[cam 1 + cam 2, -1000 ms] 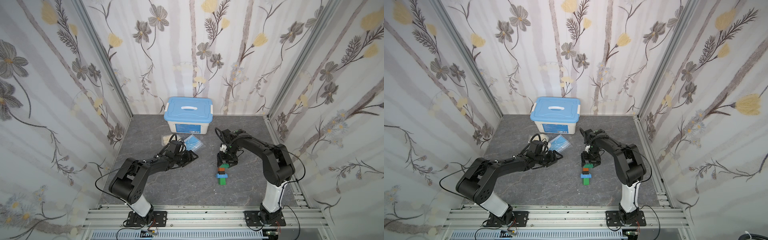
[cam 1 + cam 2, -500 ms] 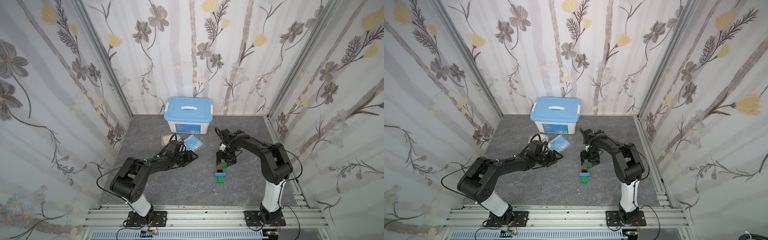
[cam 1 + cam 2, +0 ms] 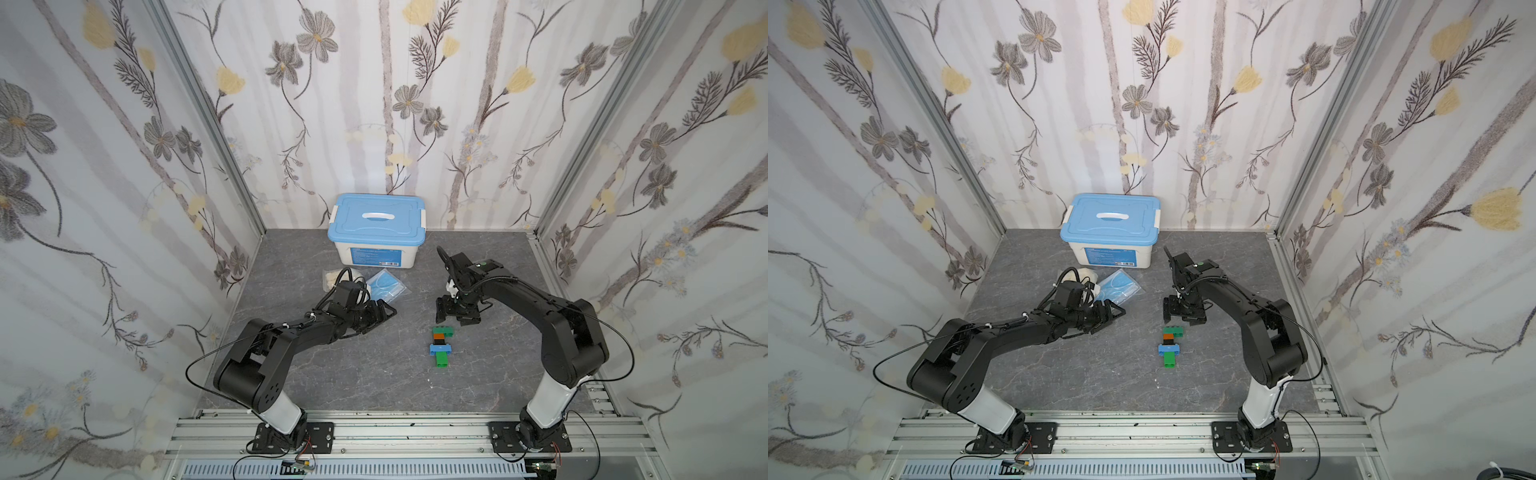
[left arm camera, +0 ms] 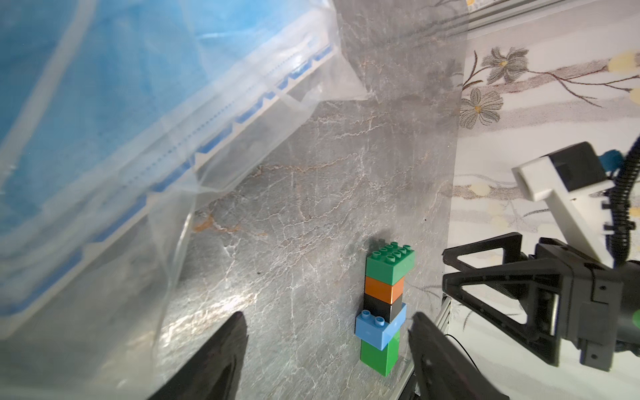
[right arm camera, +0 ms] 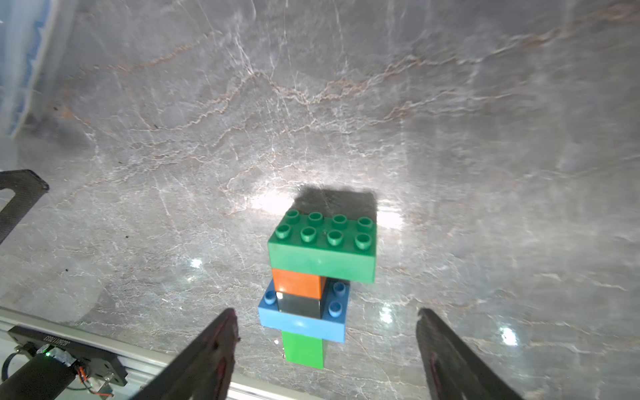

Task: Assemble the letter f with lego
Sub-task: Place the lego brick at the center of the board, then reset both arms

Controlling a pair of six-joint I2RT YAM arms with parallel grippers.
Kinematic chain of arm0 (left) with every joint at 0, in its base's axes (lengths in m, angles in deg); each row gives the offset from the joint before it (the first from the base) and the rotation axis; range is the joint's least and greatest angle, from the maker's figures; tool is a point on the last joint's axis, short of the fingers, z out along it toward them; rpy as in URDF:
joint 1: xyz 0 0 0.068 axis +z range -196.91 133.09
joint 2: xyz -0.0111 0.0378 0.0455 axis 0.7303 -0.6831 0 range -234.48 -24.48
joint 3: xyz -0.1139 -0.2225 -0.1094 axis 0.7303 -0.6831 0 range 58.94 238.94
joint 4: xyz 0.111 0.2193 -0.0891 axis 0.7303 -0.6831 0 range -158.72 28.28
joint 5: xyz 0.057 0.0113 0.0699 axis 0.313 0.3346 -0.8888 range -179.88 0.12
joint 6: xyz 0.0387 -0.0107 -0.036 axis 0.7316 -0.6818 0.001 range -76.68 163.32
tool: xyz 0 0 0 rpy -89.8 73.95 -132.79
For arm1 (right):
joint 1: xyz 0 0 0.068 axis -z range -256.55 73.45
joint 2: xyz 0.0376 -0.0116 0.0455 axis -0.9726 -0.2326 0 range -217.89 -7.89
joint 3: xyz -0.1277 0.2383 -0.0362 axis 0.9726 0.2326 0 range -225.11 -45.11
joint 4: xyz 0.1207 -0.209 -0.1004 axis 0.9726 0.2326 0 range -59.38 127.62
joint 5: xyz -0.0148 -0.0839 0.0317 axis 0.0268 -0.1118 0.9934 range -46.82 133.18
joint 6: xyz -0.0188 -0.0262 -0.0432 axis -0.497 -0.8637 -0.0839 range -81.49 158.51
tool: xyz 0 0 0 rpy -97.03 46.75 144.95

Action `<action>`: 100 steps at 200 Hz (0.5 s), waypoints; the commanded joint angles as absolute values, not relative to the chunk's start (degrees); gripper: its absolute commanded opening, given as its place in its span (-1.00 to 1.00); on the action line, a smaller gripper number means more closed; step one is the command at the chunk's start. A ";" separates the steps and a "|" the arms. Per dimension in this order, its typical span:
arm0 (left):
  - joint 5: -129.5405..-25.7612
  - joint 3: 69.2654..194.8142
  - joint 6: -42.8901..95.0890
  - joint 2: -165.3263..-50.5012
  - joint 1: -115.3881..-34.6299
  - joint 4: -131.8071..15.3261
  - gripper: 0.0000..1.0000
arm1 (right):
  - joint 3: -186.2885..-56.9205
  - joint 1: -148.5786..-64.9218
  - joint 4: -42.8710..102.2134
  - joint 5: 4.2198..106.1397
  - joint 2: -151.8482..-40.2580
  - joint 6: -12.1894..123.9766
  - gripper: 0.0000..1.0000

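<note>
The letter f lies flat on the grey table, right of centre. It is a lego column of green, orange, black, blue and green bricks, with the top green brick and the blue one jutting sideways. My right gripper hovers just behind its studded end, open and apart from it. Seen from the right wrist, the lego figure lies ahead of the spread right gripper. My left gripper is open and empty, well left of the figure.
A blue-lidded white box stands against the back wall. A clear pack of blue face masks and a cream item lie just behind my left gripper. An aluminium rail runs along the front edge.
My right gripper's jaws have spread and let go of the figure's far end, which shifted slightly left. My left gripper's jaws have stayed about as they were. Both arms stay roughly in place.
</note>
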State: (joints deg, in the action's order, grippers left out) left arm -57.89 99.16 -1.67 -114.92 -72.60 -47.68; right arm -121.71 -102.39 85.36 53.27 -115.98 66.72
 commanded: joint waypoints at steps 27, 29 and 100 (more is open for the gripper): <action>-83.54 103.74 8.41 -104.49 -75.06 -66.19 1.00 | -115.23 -101.86 74.80 32.69 -94.52 65.34 0.87; -85.50 104.04 8.77 -103.94 -75.35 -67.19 1.00 | -114.63 -101.86 73.72 31.84 -93.05 65.21 0.89; -140.72 103.35 22.10 -96.33 -70.76 -72.54 1.00 | -100.98 -94.43 54.67 8.71 -76.28 63.40 0.99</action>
